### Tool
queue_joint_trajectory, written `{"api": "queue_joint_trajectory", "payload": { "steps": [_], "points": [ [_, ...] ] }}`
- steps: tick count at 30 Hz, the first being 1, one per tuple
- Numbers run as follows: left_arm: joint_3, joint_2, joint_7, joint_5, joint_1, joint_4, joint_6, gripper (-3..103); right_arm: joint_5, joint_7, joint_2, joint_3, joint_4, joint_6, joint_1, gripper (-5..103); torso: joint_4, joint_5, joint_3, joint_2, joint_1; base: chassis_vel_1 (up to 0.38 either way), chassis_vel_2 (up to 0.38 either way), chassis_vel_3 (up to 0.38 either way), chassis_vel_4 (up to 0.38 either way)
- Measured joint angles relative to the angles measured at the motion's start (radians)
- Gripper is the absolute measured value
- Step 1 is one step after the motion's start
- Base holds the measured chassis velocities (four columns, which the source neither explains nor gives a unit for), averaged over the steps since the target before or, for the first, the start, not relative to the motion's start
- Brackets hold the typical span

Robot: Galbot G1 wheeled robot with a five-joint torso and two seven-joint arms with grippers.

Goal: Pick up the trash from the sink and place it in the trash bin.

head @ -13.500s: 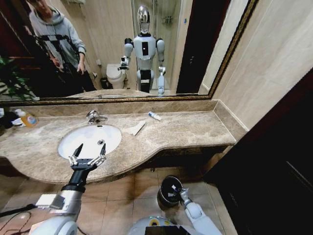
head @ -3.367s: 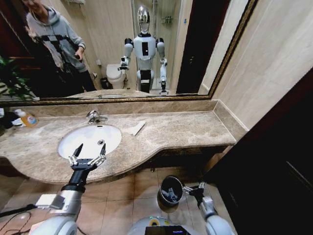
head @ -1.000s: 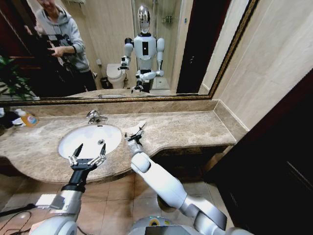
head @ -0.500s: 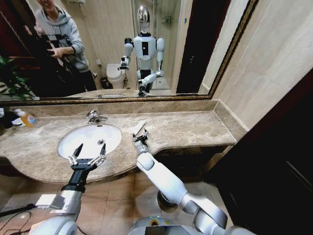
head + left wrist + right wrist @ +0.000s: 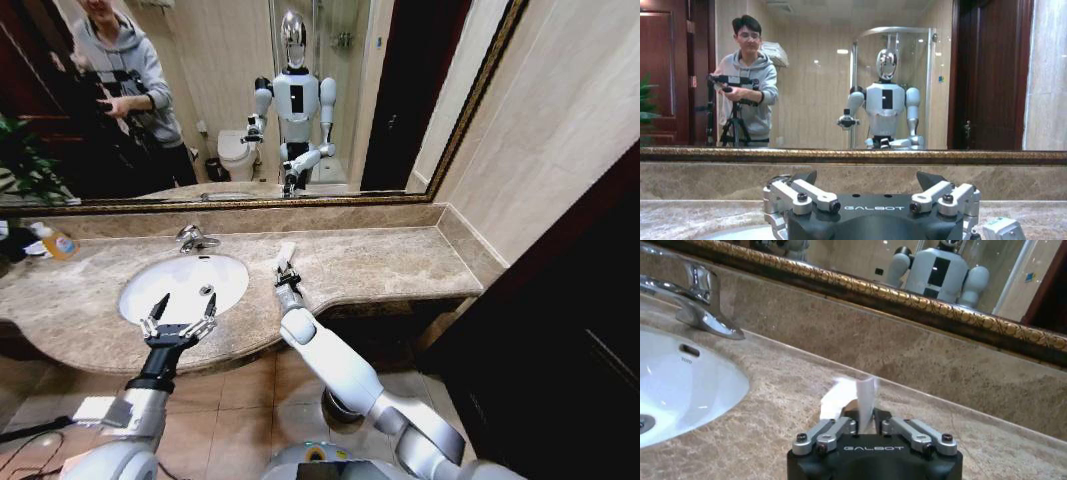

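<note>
My right tool (image 5: 867,429) looks clamped on the folded paper (image 5: 865,396); bin's back at 6 o'clock, I think.

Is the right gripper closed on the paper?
Yes, the right gripper has its fingers pinched on the white folded paper, lifting its edge off the counter.

Up from the floor comes the right gripper (image 5: 285,273), now over the beige marble counter just right of the white oval sink (image 5: 184,285), fingers clamped on the folded white paper (image 5: 855,400) (one end lifted off the stone).
</note>
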State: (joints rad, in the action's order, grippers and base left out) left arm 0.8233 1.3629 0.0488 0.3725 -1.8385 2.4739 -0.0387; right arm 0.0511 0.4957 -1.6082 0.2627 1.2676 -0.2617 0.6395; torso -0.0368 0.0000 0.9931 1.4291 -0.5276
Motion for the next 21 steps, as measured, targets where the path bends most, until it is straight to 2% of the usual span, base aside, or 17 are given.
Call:
{"api": "queue_joint_trajectory", "payload": {
  "steps": [1, 4, 11, 13, 14, 15, 18, 19, 21],
  "points": [
    [0.0, 0.0, 0.0, 0.0, 0.0, 0.0, 0.0, 100, 0.0, 0.0, 0.0, 0.0, 0.0, 0.0, 0.0, 15, 0.0, 0.0, 0.0, 0.0, 0.0, 0.0, 0.0, 0.0, 0.0],
    [0.0, 0.0, 0.0, 0.0, 0.0, 0.0, 0.0, 100, 0.004, 0.0, 0.0, -0.006, 0.017, -0.005, 0.004, 2, 0.0, 0.0, 0.0, 0.0, 0.0, 0.0, 0.0, 0.0, 0.0],
    [0.0, 0.0, 0.0, 0.0, 0.0, 0.0, 0.0, 100, 0.021, -0.006, 0.009, -0.032, 0.118, -0.017, 0.016, 0, -0.0003, 0.0003, 0.0, 0.0, 0.0, 0.0, 0.0, 0.0, 0.0],
    [0.0, 0.0, 0.0, 0.0, 0.0, 0.0, 0.0, 100, 0.022, -0.018, 0.047, -0.052, 0.17, -0.022, 0.024, 0, -0.0003, 0.0, 0.0, 0.0, 0.0, 0.0, 0.0, 0.0, 0.0],
    [0.0, 0.0, 0.0, 0.0, 0.0, 0.0, 0.0, 100, 0.028, -0.029, 0.087, -0.071, 0.219, -0.022, 0.032, 0, -0.0002, 0.0002, 0.0, 0.0, 0.0, 0.0, 0.0, 0.0, 0.0],
    [0.0, 0.0, 0.0, 0.0, 0.0, 0.0, 0.0, 100, 0.028, -0.029, 0.087, -0.071, 0.219, -0.022, 0.032, 0, -0.0002, 0.0002, 0.0, 0.0, 0.0, 0.0, 0.0, 0.0, 0.0],
    [0.0, 0.0, 0.0, 0.0, 0.0, 0.0, 0.0, 100, 0.061, -0.063, 0.213, -0.139, 0.342, -0.023, 0.083, 0, 0.0, 0.0004, 0.0, 0.0, 0.0, 0.0, 0.0, 0.0, 0.0],
    [0.0, 0.0, 0.0, 0.0, 0.0, 0.0, 0.0, 100, 0.061, -0.063, 0.213, -0.139, 0.342, -0.023, 0.083, 0, 0.0, 0.0004, 0.0, 0.0, 0.0, 0.0, 0.0, 0.0, 0.0],
    [0.0, 0.0, 0.0, 0.0, 0.0, 0.0, 0.0, 100, 0.09, -0.074, 0.286, -0.192, 0.404, -0.023, 0.133, 0, -0.0001, 0.0003, 0.0, 0.0, 0.0, 0.0, 0.0, 0.0, 0.0]
  ]
}}
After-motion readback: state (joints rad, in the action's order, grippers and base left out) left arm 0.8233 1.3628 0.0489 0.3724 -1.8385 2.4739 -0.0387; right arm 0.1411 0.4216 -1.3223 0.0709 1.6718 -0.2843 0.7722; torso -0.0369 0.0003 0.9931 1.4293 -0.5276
